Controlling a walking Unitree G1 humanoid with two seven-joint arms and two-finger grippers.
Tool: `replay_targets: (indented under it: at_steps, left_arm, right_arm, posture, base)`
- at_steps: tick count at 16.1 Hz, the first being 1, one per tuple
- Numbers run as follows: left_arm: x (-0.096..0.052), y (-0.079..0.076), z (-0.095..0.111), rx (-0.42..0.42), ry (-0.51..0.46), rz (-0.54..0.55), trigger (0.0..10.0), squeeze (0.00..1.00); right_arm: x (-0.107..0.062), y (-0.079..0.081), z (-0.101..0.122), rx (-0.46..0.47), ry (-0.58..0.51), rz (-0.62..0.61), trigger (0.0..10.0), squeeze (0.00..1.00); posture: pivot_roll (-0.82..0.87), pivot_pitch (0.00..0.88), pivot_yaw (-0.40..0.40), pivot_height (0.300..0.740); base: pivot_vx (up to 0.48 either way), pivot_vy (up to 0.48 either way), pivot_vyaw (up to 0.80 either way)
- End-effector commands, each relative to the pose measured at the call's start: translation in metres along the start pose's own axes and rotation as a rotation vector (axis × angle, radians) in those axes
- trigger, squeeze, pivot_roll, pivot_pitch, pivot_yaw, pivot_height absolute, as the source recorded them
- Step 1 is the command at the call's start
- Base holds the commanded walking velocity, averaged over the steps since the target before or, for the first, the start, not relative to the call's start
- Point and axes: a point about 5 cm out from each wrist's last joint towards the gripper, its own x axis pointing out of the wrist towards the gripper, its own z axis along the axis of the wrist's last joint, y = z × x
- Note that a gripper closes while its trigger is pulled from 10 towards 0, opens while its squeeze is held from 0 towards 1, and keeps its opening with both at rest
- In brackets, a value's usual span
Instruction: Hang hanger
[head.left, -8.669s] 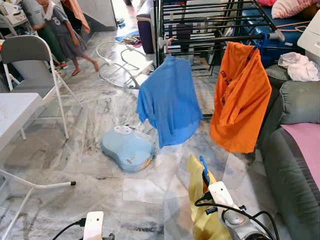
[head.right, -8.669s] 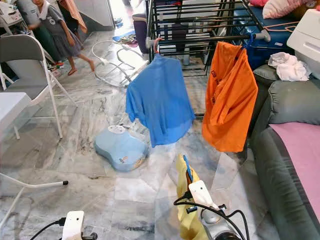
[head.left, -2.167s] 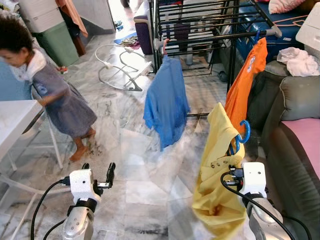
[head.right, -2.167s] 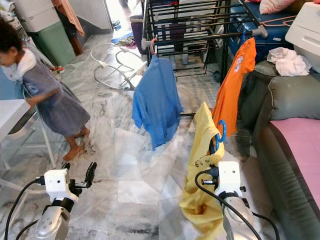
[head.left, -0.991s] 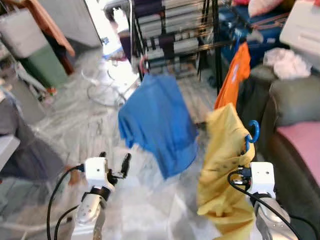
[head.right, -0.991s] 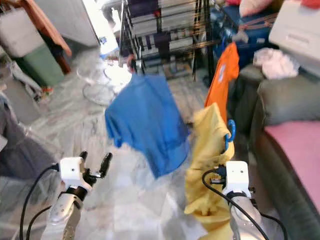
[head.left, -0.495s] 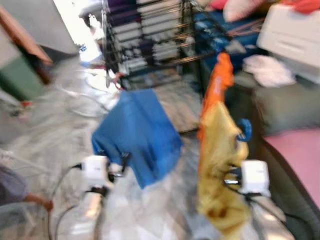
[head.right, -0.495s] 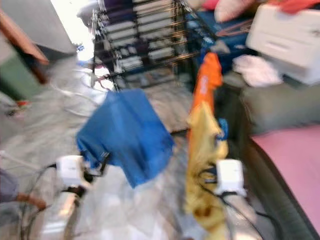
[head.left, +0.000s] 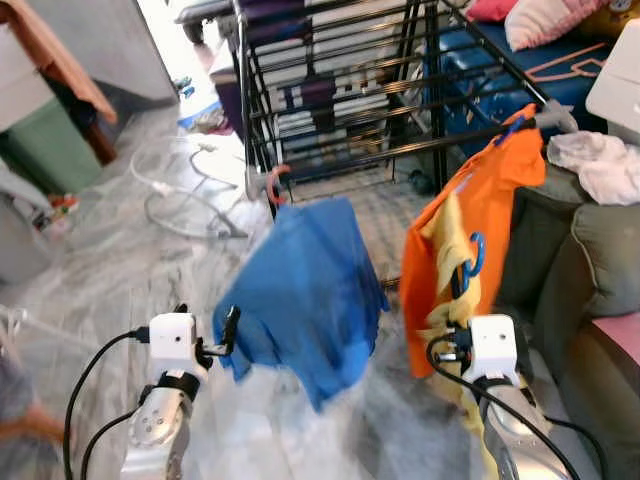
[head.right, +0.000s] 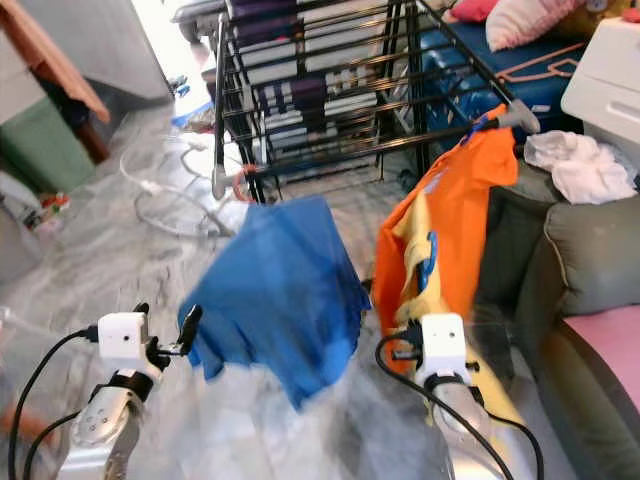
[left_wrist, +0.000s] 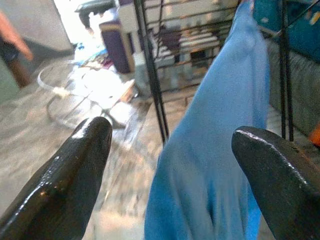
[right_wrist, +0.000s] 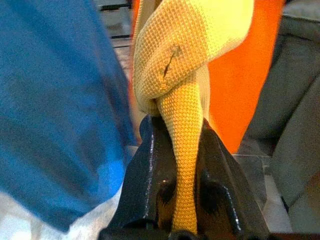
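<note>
A black drying rack (head.left: 350, 90) stands ahead. A blue shirt (head.left: 310, 280) hangs from its near rail on a hanger with a red hook (head.left: 275, 185). An orange shirt (head.left: 480, 200) hangs at the rail's right end. My right gripper (head.left: 462, 302) is shut on a yellow shirt (right_wrist: 185, 75) on a blue hanger (head.left: 472, 255), held up right against the orange shirt and below the rail. In the right wrist view the fingers (right_wrist: 145, 170) pinch the yellow cloth. My left gripper (head.left: 205, 318) is open and holds nothing, low beside the blue shirt (left_wrist: 220, 150).
A grey sofa (head.left: 600, 250) with a white cloth (head.left: 600, 165) and a pink cushion (head.left: 622, 335) is close on the right. A white wire frame (head.left: 180, 200) lies on the marble floor left of the rack. A person shows blurred at the lower left edge (head.left: 20, 425).
The view has come nearer the rack and turned sharp after blur. My right gripper has risen with the yellow shirt, from low by the floor up to the orange shirt. The person moved to the left edge.
</note>
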Motion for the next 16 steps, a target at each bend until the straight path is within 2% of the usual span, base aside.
replay_targets:
  at_steps: [1,5,9,11,12,16]
  left_arm:
    - [0.0,-0.003,0.001,0.014,0.008,-0.008,10.0,0.0]
    - [0.002,-0.006,0.003,0.037,0.012,-0.028,10.0,0.0]
    - [0.003,-0.011,-0.001,0.034,0.029,-0.059,10.0,0.0]
    - [0.005,-0.016,-0.002,0.054,0.03,-0.108,10.0,0.0]
    - [0.008,-0.018,0.0,0.077,0.024,-0.146,10.0,0.0]
    - [0.016,-0.021,-0.006,0.089,0.051,-0.205,10.0,0.0]
  right_arm:
    - [0.0,0.001,0.009,-0.02,-0.05,0.004,10.0,0.0]
    - [-0.007,0.002,0.008,-0.024,-0.065,-0.02,10.0,0.0]
    - [-0.026,-0.01,-0.008,-0.061,-0.035,-0.103,10.0,0.0]
    - [-0.036,-0.02,-0.012,-0.075,-0.035,-0.174,10.0,0.0]
    - [-0.046,-0.029,-0.008,-0.096,-0.053,-0.253,10.0,0.0]
    - [-0.065,-0.048,0.009,-0.172,-0.118,-0.429,10.0,0.0]
  posture:
    - [-0.24,0.0,0.185,0.74]
    - [-0.26,0.0,0.19,0.74]
    - [-0.27,0.0,0.192,0.74]
    - [-0.29,0.0,0.208,0.74]
    - [-0.32,0.0,0.237,0.74]
    - [-0.39,0.0,0.29,0.74]
  base:
    - [0.0,0.0,0.0]
    - [0.0,0.0,0.0]
    - [0.0,0.0,0.0]
    - [0.0,0.0,0.0]
    - [0.0,0.0,0.0]
    - [0.0,0.0,0.0]
